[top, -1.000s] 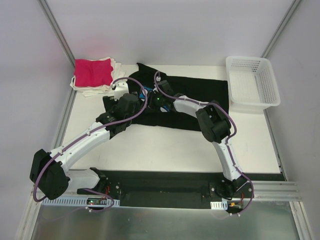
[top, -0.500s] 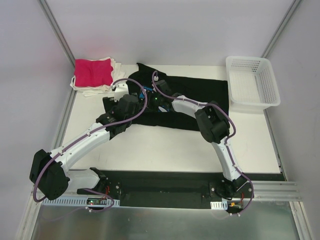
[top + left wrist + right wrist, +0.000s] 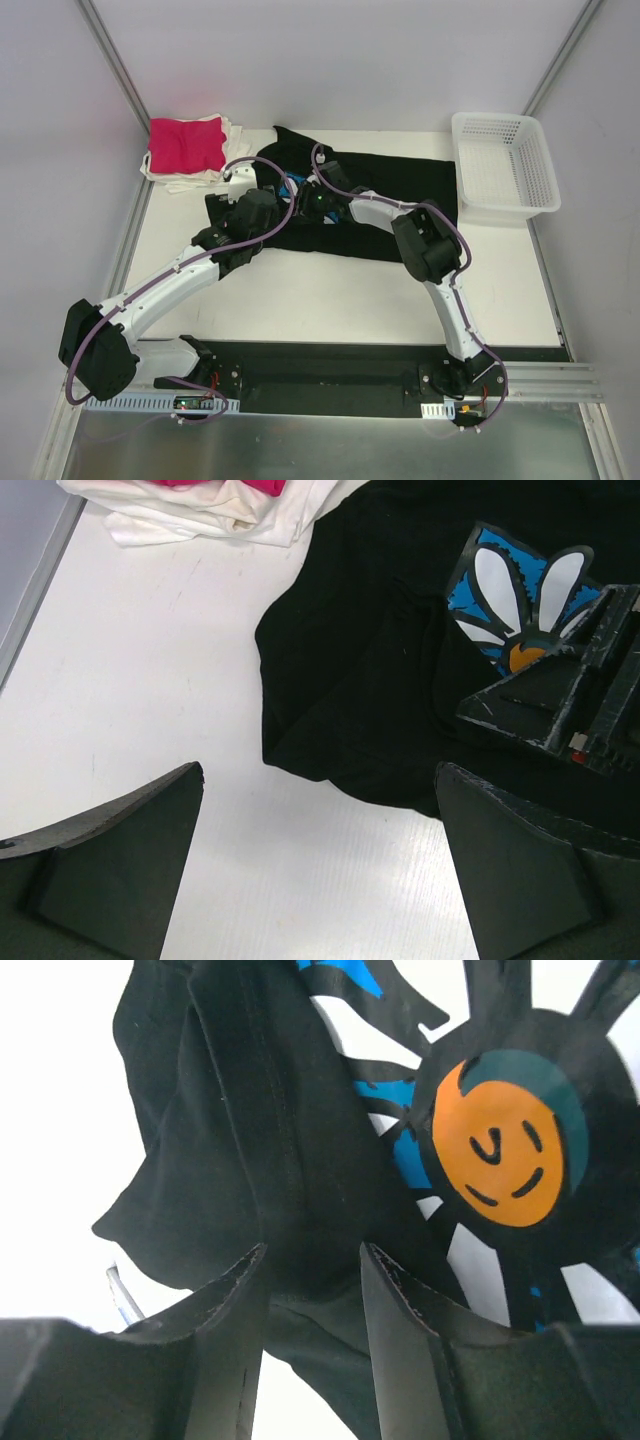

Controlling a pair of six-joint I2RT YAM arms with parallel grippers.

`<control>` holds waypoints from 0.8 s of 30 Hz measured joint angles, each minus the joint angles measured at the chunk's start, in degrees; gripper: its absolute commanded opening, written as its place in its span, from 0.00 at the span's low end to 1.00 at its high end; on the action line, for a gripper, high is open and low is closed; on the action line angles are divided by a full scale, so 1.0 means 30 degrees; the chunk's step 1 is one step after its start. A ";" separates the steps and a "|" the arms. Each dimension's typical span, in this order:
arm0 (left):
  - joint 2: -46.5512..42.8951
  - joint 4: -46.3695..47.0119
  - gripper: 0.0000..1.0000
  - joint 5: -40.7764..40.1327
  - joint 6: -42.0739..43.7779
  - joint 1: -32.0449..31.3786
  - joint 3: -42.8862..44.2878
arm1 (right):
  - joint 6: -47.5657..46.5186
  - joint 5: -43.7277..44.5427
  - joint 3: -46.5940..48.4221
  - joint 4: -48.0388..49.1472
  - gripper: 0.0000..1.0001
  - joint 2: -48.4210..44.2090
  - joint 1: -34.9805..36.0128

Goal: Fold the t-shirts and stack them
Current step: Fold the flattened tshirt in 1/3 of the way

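Right gripper [image 3: 312, 1260]: part open just over the black shirt [image 3: 230, 1110], pinching nothing. Cloth shows in the gap between its fingers, just beside the daisy print [image 3: 500, 1145].
Why there: a ridge pinched close to the print would probably let this arm lift that side and draw it over into a fold.
Left gripper [image 3: 318, 775]: spread wide and holding nothing. It hangs high above where the shirt's rumpled left edge meets bare tabletop [image 3: 150, 680].
Why placed so: it looks set to take a hold as well, so that two points carry the edge and it does not sag.
Shirt, place: spread on the far half of the tabletop, between the stack and the basket [image 3: 490, 118], with both arms over its left part.
Long axis: left to right across the tabletop. The right end lies flat near the basket and the left end is bunched.
Facing: print upward. I cannot tell which end is the collar.
Stack: the pink shirt [image 3: 185, 143] lies folded on the white shirts [image 3: 190, 182] at the far left, just beside the black one's left end. This is likely where it goes once folded.
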 measured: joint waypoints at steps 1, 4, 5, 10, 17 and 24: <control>0.0000 0.0000 0.99 0.0000 0.0000 0.0000 0.0000 | -0.0029 0.0015 -0.0204 0.0029 0.44 0.0000 -0.0138; 0.0000 0.0000 0.99 0.0000 0.0000 0.0000 0.0000 | 0.0007 -0.0408 -0.0699 0.0590 0.44 -0.0066 -0.0619; 0.0000 0.0000 0.99 0.0007 0.0000 0.0000 0.0000 | 0.0000 -0.0466 -0.0831 0.0699 0.44 -0.0109 -0.0743; 0.0000 0.0000 0.99 0.0007 0.0007 0.0000 0.0000 | -0.0087 -0.0517 -0.1195 0.0882 0.44 -0.0328 -0.1253; -0.0007 0.0000 0.99 0.0007 0.0000 0.0000 0.0000 | -0.0590 -0.0138 -0.1588 0.0474 0.45 -0.0852 -0.1676; -0.0532 -0.0007 0.99 0.0015 0.0000 0.0000 -0.0015 | -0.0794 0.0029 -0.2441 -0.0182 0.55 -0.2302 -0.1749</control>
